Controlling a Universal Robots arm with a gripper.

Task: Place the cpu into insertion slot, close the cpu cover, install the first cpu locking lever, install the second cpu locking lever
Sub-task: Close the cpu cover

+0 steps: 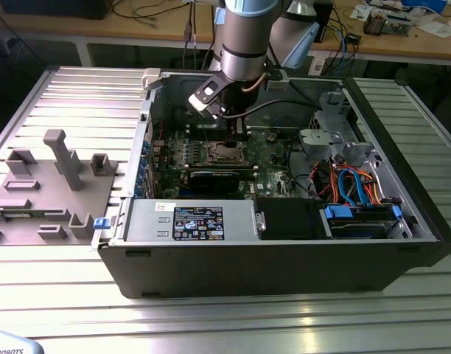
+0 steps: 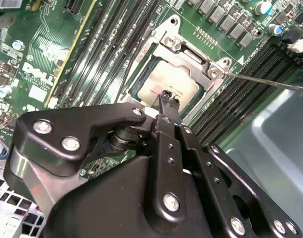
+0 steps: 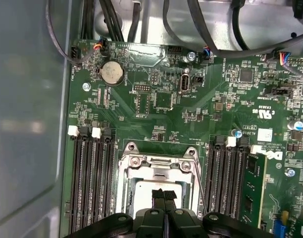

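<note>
Poised just above the cpu, seated flat in its socket inside the apparently lowered cpu cover, with jaws pressed together on nothing visible, probably to act as one narrow pushing tip, and a thin locking lever standing free alongside.

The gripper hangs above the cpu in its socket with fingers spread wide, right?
No. The gripper hangs above the cpu in its socket, but its fingers are shut together, as the second wrist view shows.
</note>
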